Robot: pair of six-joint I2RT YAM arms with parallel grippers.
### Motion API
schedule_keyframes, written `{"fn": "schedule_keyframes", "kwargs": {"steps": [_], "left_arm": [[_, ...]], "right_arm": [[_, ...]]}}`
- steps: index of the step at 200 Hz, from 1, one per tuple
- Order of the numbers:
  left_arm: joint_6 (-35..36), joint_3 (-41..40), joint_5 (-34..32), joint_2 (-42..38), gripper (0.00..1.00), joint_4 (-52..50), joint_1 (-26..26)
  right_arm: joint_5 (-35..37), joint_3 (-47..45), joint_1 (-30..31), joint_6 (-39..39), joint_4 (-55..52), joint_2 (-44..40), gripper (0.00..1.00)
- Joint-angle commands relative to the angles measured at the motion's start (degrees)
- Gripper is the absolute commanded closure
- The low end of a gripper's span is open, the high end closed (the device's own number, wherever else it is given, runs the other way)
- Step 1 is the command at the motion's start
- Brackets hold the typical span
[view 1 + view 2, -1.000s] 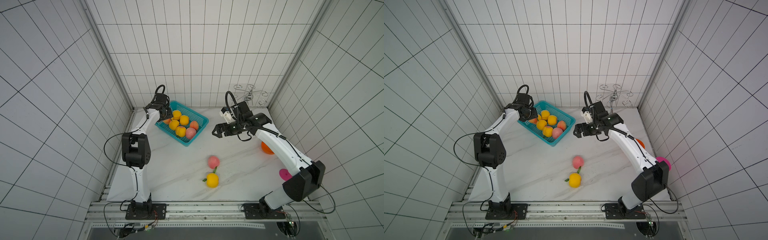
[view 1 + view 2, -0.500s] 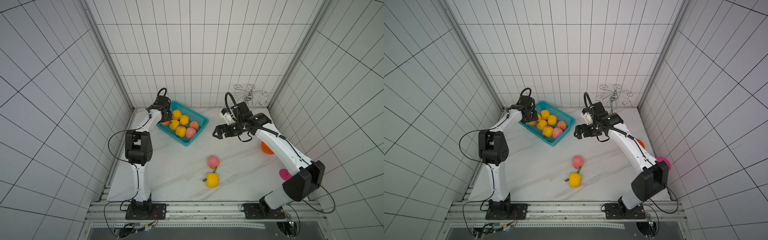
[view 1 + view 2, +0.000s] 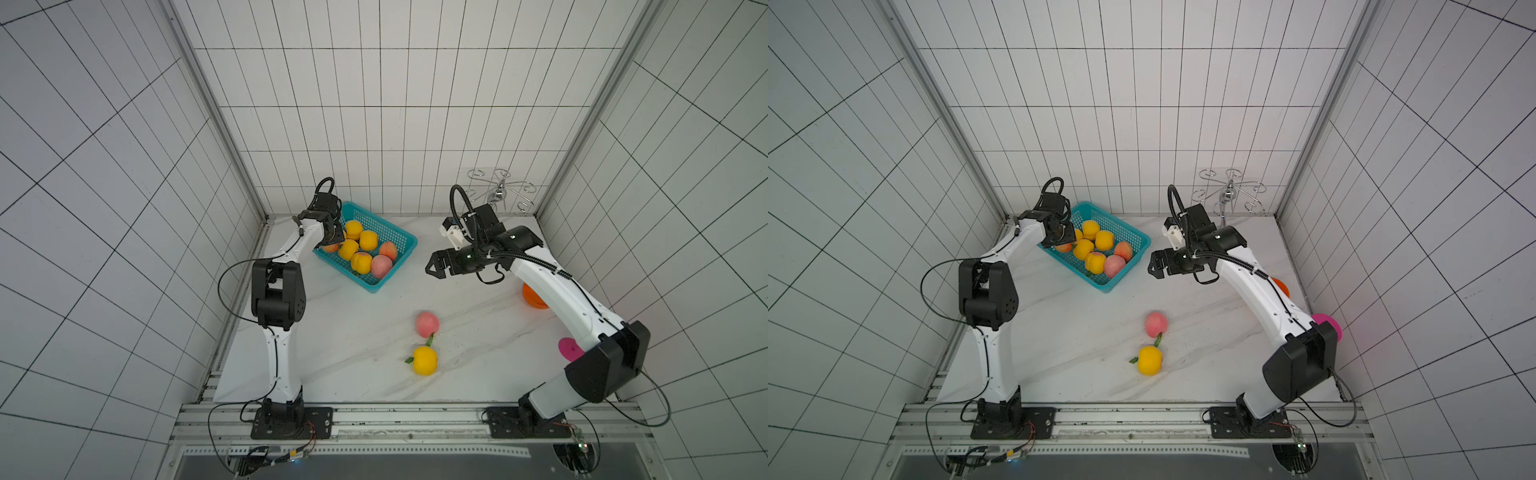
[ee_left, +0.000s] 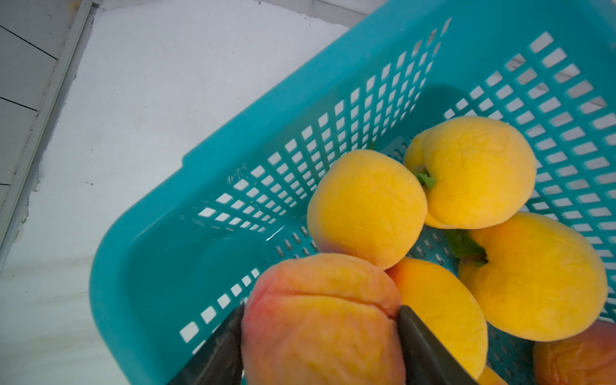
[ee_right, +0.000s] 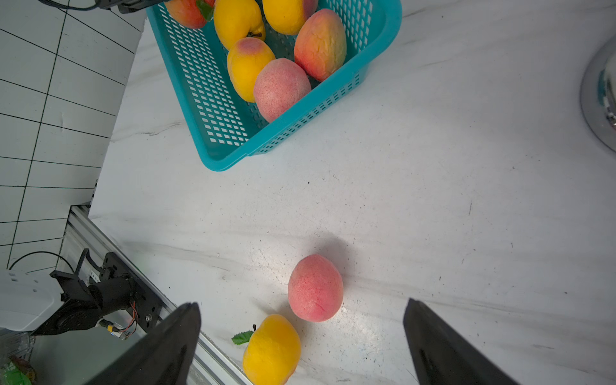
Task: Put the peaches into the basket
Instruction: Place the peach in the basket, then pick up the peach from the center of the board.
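Note:
The teal basket (image 3: 395, 266) (image 3: 1129, 266) stands at the back left with several peaches (image 3: 360, 245) in it. My left gripper (image 3: 334, 239) (image 4: 321, 308) hangs over the basket's left corner, its fingers around a pink-orange peach (image 4: 320, 333) just above the others. Two peaches lie loose on the table in front: a pink one (image 3: 427, 324) (image 5: 315, 288) and a yellow one (image 3: 424, 360) (image 5: 271, 350) with a green leaf. My right gripper (image 3: 430, 270) (image 5: 302, 303) hovers right of the basket, open and with nothing between its fingers.
An orange bowl (image 3: 534, 297) and a pink bowl (image 3: 569, 349) sit along the right edge, partly behind my right arm. A chrome wire rack (image 3: 498, 191) stands in the back right corner. Tiled walls close in the white marble table (image 3: 340, 332).
My left gripper has moved a little inward over the basket's left corner with the peach. The right arm and the two loose peaches have not moved.

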Motion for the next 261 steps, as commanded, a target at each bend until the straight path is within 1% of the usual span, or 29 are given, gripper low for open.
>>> {"fn": "schedule_keyframes", "kwargs": {"steps": [1, 49, 104, 147, 170, 199, 214, 261], "left_arm": [[0.7, 1.4, -1.3, 0.9, 0.33, -0.3, 0.2], [1.0, 1.0, -1.2, 0.5, 0.3, -0.3, 0.2], [1.2, -0.3, -1.0, -0.8, 0.23, 0.0, 0.3], [1.2, -1.7, -0.2, -3.9, 0.23, 0.0, 0.2], [1.1, -3.6, 0.4, -6.7, 0.22, -0.3, -0.2], [1.4, -7.0, 0.4, -11.4, 0.2, -1.4, -2.3], [0.7, -9.6, 1.4, -14.4, 0.19, -2.0, -3.4], [-2.4, -17.9, 4.1, -25.2, 0.15, -4.7, -8.9]], "right_arm": [[0.0, 1.3, -0.4, -0.6, -1.3, -0.3, 0.01], [0.1, 0.9, -0.4, -0.5, -1.3, -0.6, 0.01], [0.3, 0.4, -0.4, 0.0, -1.3, -1.3, 0.01], [-0.2, 0.2, -0.4, 0.1, -1.3, -1.8, 0.01], [-0.4, -0.5, -0.3, 0.1, -1.2, -2.3, 0.01], [0.3, -2.1, -0.1, 0.8, -1.3, -3.3, 0.01], [0.6, -3.4, 0.2, 1.4, -1.3, -3.9, 0.01], [1.6, -7.7, 3.4, 3.1, -1.3, -7.2, 0.01]]}}
